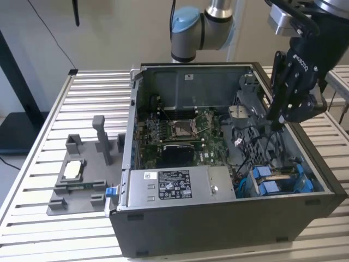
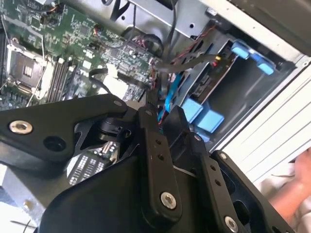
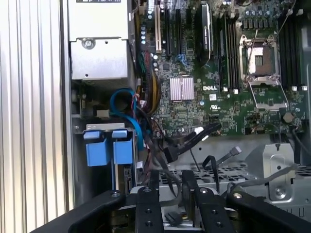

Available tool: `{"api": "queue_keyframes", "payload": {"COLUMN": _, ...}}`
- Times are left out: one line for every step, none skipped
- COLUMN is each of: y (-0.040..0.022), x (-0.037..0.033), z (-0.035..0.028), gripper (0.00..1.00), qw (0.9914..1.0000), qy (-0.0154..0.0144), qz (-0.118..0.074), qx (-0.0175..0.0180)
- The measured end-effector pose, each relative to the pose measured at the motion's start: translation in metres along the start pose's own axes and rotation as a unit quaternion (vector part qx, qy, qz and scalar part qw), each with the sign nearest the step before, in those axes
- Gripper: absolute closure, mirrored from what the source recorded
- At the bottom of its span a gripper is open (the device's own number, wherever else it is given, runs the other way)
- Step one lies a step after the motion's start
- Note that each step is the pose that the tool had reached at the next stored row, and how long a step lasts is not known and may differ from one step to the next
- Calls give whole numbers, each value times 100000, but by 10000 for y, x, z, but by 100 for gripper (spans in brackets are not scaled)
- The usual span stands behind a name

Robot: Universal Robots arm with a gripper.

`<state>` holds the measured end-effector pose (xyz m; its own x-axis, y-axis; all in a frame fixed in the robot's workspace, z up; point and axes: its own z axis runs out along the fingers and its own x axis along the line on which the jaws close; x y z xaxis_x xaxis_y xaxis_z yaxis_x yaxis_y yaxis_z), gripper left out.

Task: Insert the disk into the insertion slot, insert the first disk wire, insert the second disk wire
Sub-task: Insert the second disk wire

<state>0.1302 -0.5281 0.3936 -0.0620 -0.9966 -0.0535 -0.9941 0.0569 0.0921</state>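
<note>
A slatted metal surface is seen under everything in the exterior view. At the exterior view's left, a grey fixture is laid on it, and a small square chip is held on top of that fixture. Just beside the fixture, an open computer case is set on the surface. Inside it, a green motherboard is mounted flat, with a square CPU socket near its middle. A silver labelled power-supply box is fitted along the case's near wall.

Further toward the exterior view's right, a tangle of dark cables is seen between the motherboard and the drive area. The black tool is held just above these cables, inside the case and tilted. It is carried by the arm, which enters from behind the case. Whether the tool is open or closed cannot be told, nor whether anything is gripped by it. In the first wrist view a black flat cable is seen lying over the motherboard's edge, near the tool.

At the case's near right corner, the disk is seated in the insertion slot, with its blue end tabs turned toward the power-supply box. A blue cable is looped just beside those tabs.
</note>
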Motion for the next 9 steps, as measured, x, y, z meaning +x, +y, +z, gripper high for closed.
{"api": "queue_keyframes", "payload": {"y": 35, "x": -12, "z": 5, "gripper": 67, "qw": 100000, "qy": 55, "qz": 2, "qx": 61}}
{"api": "queue_keyframes", "payload": {"y": 69, "x": -22, "z": 10, "gripper": 67, "qw": 100000, "qy": 130, "qz": 3, "qx": 138}}
{"api": "queue_keyframes", "payload": {"y": 105, "x": -30, "z": 16, "gripper": 67, "qw": 99999, "qy": 244, "qz": 13, "qx": 239}}
{"api": "queue_keyframes", "payload": {"y": 137, "x": -34, "z": 21, "gripper": 67, "qw": 99999, "qy": 422, "qz": 22, "qx": 317}}
{"api": "queue_keyframes", "payload": {"y": 164, "x": -36, "z": 26, "gripper": 67, "qw": 99997, "qy": 619, "qz": 37, "qx": 381}}
{"api": "queue_keyframes", "payload": {"y": 188, "x": -36, "z": 34, "gripper": 67, "qw": 99995, "qy": 857, "qz": 54, "qx": 467}}
{"api": "queue_keyframes", "payload": {"y": 209, "x": -38, "z": 43, "gripper": 67, "qw": 99993, "qy": 1057, "qz": 53, "qx": 572}}
{"api": "queue_keyframes", "payload": {"y": 228, "x": -41, "z": 54, "gripper": 67, "qw": 99991, "qy": 1177, "qz": 37, "qx": 702}}
{"api": "queue_keyframes", "payload": {"y": 240, "x": -48, "z": 66, "gripper": 67, "qw": 99988, "qy": 1249, "qz": -24, "qx": 874}}
